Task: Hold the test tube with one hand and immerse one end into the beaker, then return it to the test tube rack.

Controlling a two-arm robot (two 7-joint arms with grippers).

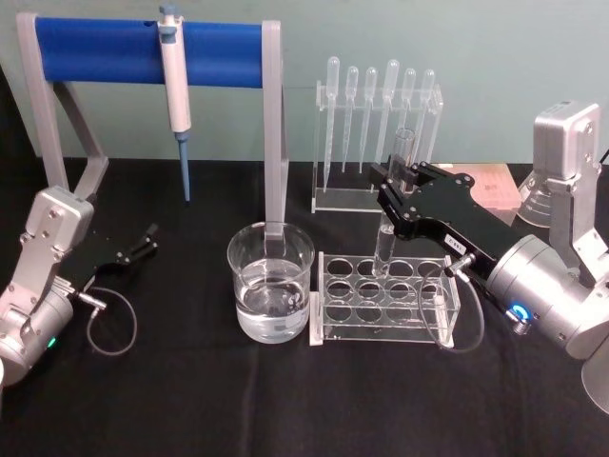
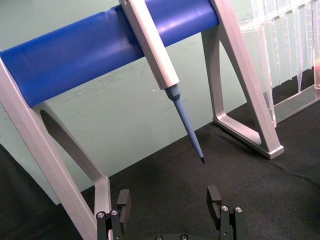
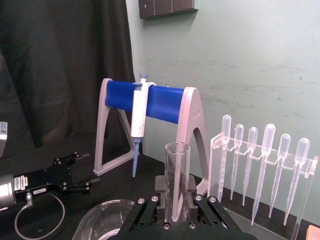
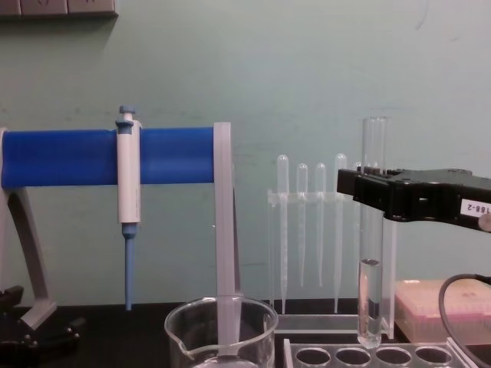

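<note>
My right gripper [image 1: 396,179] is shut on the test tube [image 1: 390,224], gripping its upper part and holding it upright over the clear rack [image 1: 385,295]. In the chest view the test tube [image 4: 371,253] has some clear liquid in its lower part. Its rounded bottom hangs at about the level of the rack's top plate [image 4: 368,355]. The right wrist view shows the tube [image 3: 176,172] clamped between the jaws of the right gripper [image 3: 177,202]. The beaker [image 1: 271,284], partly filled with clear liquid, stands left of the rack. My left gripper [image 1: 145,240] rests open at the left of the table.
A stand with a blue bar [image 1: 143,43] carries a white-and-blue pipettor [image 1: 175,90] behind the beaker. Behind the rack, a clear holder [image 1: 376,105] carries several plastic pipettes. A pink box [image 1: 495,186] lies at the back right. In the left wrist view the left gripper [image 2: 169,200] faces the pipettor tip [image 2: 192,135].
</note>
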